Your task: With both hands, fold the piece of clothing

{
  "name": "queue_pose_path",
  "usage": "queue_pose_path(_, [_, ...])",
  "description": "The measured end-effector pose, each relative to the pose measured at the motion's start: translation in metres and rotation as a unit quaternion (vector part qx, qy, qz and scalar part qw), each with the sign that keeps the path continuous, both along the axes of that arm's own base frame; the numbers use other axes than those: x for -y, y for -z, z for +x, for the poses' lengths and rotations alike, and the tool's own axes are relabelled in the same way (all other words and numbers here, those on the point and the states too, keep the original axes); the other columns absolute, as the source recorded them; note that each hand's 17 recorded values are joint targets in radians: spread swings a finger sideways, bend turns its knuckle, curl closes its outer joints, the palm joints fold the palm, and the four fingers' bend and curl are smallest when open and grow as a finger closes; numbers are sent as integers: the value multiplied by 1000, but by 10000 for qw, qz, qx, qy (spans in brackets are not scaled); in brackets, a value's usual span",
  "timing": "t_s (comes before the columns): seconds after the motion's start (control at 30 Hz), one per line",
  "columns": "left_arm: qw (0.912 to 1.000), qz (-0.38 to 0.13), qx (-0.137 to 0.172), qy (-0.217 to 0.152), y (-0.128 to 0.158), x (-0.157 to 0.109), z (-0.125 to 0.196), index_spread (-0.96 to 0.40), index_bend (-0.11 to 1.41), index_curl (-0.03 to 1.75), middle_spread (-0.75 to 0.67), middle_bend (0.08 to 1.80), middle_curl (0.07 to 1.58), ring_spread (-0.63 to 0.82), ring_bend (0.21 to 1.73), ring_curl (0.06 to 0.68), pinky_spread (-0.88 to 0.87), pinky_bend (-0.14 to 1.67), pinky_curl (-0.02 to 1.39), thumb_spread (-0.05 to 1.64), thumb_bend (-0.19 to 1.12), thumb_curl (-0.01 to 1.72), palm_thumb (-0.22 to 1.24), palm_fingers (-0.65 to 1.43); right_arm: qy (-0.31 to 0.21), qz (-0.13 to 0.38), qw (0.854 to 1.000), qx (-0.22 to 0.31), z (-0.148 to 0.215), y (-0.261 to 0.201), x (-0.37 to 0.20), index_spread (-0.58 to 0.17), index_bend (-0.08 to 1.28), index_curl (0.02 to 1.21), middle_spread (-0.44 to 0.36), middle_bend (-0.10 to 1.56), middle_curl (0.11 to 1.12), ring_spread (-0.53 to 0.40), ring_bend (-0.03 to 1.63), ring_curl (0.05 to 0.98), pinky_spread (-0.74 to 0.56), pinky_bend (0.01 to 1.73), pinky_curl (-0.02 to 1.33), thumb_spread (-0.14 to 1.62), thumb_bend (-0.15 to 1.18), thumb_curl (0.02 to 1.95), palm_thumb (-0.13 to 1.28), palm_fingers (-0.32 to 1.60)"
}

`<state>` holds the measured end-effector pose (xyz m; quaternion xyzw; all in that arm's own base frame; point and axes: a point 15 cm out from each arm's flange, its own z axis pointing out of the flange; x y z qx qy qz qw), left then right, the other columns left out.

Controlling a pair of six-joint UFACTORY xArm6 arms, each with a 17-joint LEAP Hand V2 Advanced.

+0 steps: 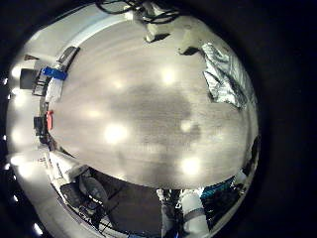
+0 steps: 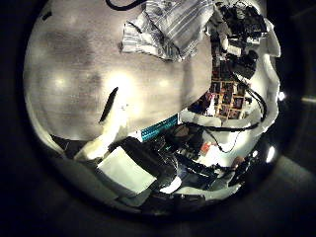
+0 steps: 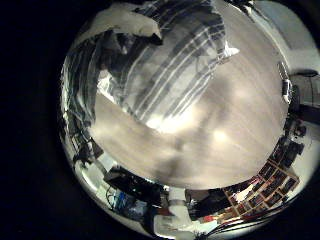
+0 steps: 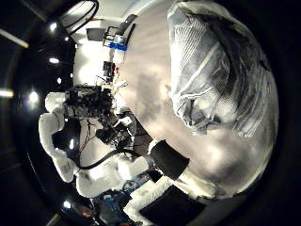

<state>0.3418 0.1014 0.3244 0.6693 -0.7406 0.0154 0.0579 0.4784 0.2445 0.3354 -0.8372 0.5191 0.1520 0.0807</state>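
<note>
The piece of clothing (image 3: 165, 70) is a striped cloth lying bunched and partly folded on the wooden table (image 3: 210, 130). It fills much of both right palm views, so my right hand is just over it. One of the right hand's fingers (image 3: 125, 20) stretches out across the cloth's edge without curling round it. In the left thumb side view the cloth (image 2: 168, 30) lies farther off, with the right hand (image 2: 242, 39) at its edge. My left hand (image 4: 89, 105) hangs over bare table away from the cloth, its finger (image 2: 109, 123) straight and holding nothing.
Bare tabletop (image 1: 139, 109) spreads between the left hand and the cloth (image 1: 223, 77). Boxes and gear (image 1: 52, 77) stand past one table edge. A shelf of small items (image 2: 229, 99) stands behind the right arm.
</note>
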Motion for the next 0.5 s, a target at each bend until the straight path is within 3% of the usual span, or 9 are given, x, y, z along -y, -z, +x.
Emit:
queue_pose_path(0.23, [9999,45,90,24,-7,9,-16,44,173,349,277,188,333,456,583,220,522,307,329,1159,-20,358,556,132,-410,-1331,9892,447,12,22,36,-529,547,472,-85,438,329,217,552,174,519,610,290,1134,-24,433,452,119])
queue_pose_path(0.5, [9998,79,181,22,-12,13,-25,42,175,351,267,186,334,450,580,217,515,304,328,1155,-17,361,556,140,-684,-1865,9754,952,30,24,38,-533,761,498,-60,261,295,221,383,143,499,455,240,1141,-21,412,452,207])
